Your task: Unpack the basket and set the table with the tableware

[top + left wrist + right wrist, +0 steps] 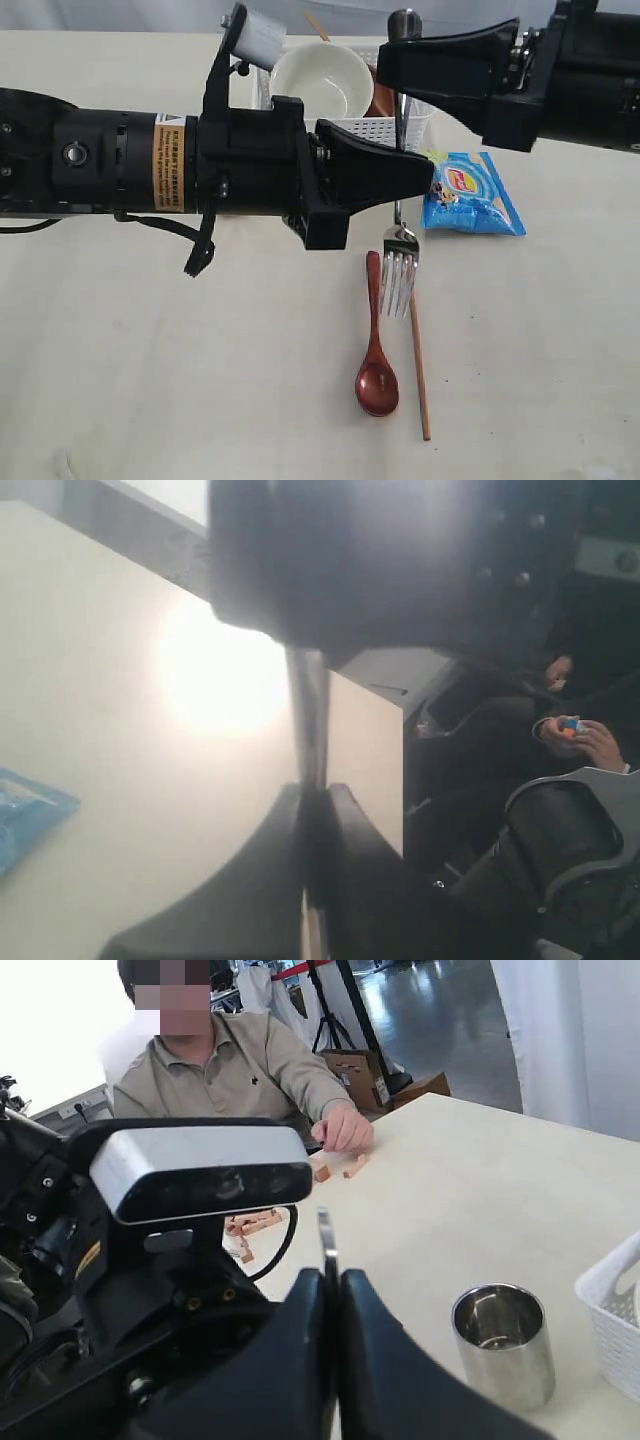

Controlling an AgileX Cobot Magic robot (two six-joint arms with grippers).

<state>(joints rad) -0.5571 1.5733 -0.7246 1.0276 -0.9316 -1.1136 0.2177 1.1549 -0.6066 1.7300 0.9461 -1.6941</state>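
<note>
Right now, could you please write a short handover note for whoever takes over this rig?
Left gripper: shut on the fork, mid-handle.
Right gripper: shut on the same fork, higher up.
Done: wooden spoon and one chopstick lie on the table; steel cup stands beside the basket.
Left: probably release with the right gripper and lay the fork down, then unpack the bowl from the basket.

Black left gripper (425,180), orange warning label (168,162), dangling cable (200,245)

Glossy grey floor (440,1010), white curtain (570,1030) beyond
</note>
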